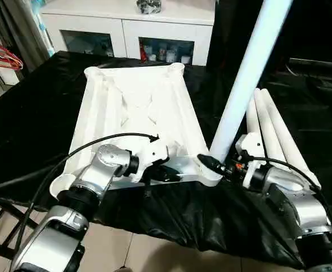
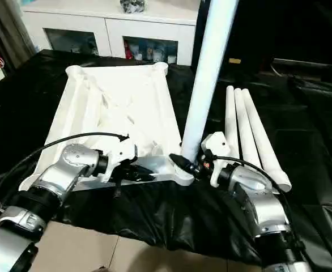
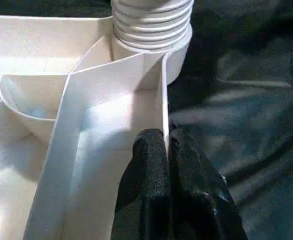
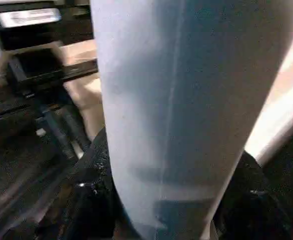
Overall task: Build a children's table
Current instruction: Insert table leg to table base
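Gripping smooth round leg (image 1: 251, 73), ribbed tabletop (image 1: 137, 107)

Head pair: high behind both forearms, facing forward and down; both eyes share the upturned table top (image 1: 137, 107), the standing leg (image 1: 248, 79) and the black-draped surface (image 1: 35, 119).

Left wrist camera: very close, sighting along its end effector (image 3: 167, 145) at the top's rim and the leg's ribbed base.

Right wrist camera: nearly touching the same leg.
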Available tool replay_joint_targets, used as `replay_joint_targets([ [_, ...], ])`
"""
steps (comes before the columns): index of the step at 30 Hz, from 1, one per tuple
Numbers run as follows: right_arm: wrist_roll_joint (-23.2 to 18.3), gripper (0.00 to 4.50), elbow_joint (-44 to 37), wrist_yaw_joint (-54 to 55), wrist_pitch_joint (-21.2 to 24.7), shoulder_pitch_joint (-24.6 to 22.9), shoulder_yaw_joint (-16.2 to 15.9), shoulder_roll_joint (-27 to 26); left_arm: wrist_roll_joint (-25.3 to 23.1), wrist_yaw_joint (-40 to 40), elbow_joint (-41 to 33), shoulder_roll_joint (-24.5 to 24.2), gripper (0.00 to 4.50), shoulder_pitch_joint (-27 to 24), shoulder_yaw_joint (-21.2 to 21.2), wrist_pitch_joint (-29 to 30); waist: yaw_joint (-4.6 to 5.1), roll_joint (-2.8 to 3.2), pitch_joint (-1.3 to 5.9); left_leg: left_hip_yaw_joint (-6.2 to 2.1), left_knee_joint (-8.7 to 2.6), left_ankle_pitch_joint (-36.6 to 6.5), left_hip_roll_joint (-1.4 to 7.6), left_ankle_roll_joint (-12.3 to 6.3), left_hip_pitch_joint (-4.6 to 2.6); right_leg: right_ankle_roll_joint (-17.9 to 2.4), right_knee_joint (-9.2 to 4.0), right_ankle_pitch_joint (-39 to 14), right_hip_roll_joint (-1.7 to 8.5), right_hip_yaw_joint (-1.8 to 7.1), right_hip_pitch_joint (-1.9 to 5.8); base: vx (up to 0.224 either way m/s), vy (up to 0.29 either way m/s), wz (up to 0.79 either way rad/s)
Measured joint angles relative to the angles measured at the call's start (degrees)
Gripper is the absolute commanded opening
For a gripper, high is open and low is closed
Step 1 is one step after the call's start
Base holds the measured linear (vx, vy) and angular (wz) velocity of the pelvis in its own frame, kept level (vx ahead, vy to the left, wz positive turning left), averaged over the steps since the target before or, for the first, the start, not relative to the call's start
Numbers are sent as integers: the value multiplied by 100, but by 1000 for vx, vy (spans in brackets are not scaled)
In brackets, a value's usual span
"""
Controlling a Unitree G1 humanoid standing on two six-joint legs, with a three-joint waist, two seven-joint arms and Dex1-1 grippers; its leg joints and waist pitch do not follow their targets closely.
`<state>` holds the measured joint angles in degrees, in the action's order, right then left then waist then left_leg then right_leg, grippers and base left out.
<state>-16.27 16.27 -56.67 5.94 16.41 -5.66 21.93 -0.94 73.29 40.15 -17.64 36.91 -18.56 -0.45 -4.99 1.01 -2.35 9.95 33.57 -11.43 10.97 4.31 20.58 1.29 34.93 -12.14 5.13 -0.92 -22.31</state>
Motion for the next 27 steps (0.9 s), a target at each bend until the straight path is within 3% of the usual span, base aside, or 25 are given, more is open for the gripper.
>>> replay_joint_targets([
  [11,-203,193,-33,-1010,-26,-97,-171,217,15,620,-28,-195,0,9,-80,-92,-101,-39,-2,4,7,0,2,-1,-1,-10,3,-5,6,-5,7,0,0,0],
  [14,-211,193,154,-953,-90,10,-150,106,18,574,-10,-209,0,9,-67,-57,-88,-47,2,4,5,1,3,0,-9,-10,5,-5,6,-5,11,0,0,0],
  [18,-121,193,654,-354,-378,258,-94,-220,1,173,16,-171,0,16,7,31,20,-64,-2,5,4,1,0,3,-21,-27,7,7,6,0,15,0,0,0],
  [21,182,193,1440,826,-568,802,119,-632,-126,-711,154,109,0,98,209,274,163,-101,-28,2,4,5,0,10,-21,-46,2,22,7,-4,15,-17,1,-3],
  [27,437,193,2014,1966,-896,1108,357,-929,-282,-1842,207,658,0,218,262,643,158,-98,-30,4,-8,5,-3,11,-36,-45,5,35,10,-3,8,0,0,0],
])
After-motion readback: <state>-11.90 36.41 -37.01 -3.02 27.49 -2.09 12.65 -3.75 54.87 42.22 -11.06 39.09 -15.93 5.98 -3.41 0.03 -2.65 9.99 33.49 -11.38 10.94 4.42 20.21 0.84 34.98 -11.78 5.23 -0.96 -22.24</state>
